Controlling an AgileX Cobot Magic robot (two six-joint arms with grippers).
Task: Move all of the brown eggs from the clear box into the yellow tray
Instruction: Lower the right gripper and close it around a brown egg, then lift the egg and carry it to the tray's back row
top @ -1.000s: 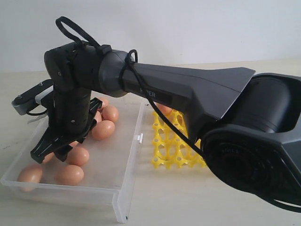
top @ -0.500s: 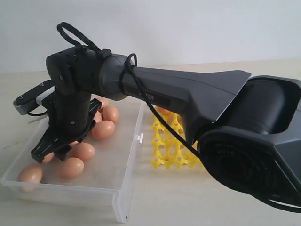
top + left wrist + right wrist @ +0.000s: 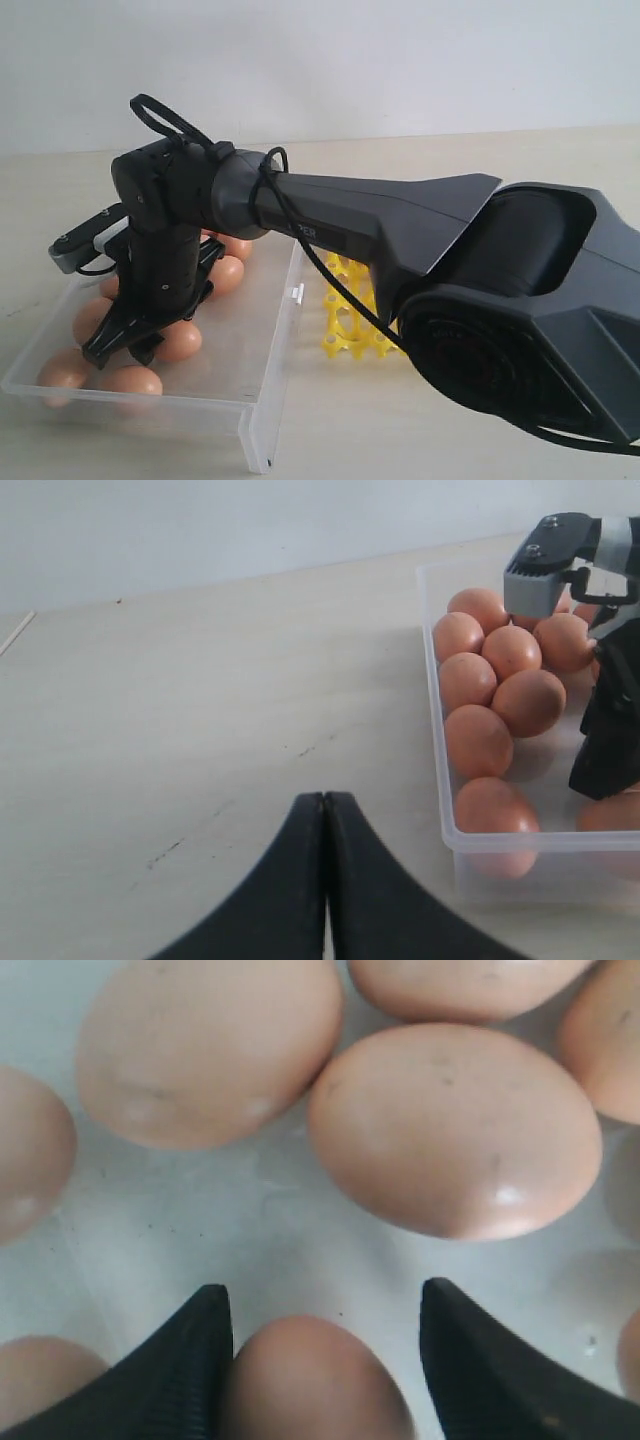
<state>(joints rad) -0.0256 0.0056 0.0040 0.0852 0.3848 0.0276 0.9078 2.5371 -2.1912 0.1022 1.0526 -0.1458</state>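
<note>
In the clear plastic box on the beige table (image 3: 200, 730), right gripper (image 3: 322, 1300) gapes astride an egg (image 3: 315, 1385); left gripper (image 3: 325, 802) closed.

Looking onto a plain, pale bluish-white wall (image 3: 400, 60), bare and evenly toned, rising behind a smooth, matte beige table (image 3: 560, 150). Meeting that table along one straight, level seam running across the exterior view. Lying under soft, diffuse light, throwing only faint, blurred shadows on the beige surface. Spreading wide in the left wrist view as the same table top, carrying a few small dark scuff marks (image 3: 310, 746) near its middle and another short streak closer to the camera. Showing a thin pale line (image 3: 16, 630) slanting near the seam, too small to identify.
</note>
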